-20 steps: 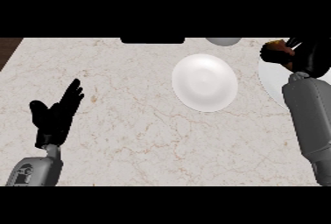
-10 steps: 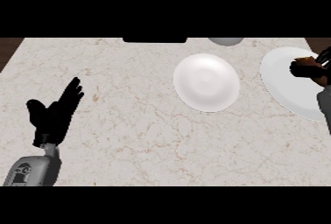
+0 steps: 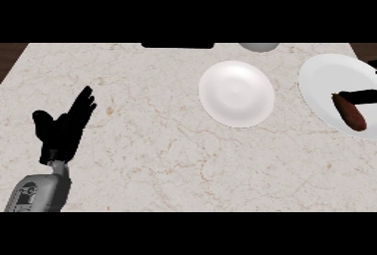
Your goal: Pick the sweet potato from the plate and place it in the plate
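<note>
sweet potato (image 3: 350,113) on side plate (image 3: 324,79) right of the centre plate (image 3: 237,93), right robot hand (image 3: 361,95) at it, can't tell its grip, left robot hand (image 3: 63,129) spread open, far left

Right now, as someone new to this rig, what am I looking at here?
This is one view, from the robot's head, looking steeply down at a marbled counter. The robot is a humanoid. Its black left hand rests open at the left, fingers up, holding nothing. Two white plates lie on the counter: the middle plate, and the right plate, cut by the edge, carrying a brown sweet potato. A sliver of the right hand shows by its upper end; whether it grips cannot be told.
</note>
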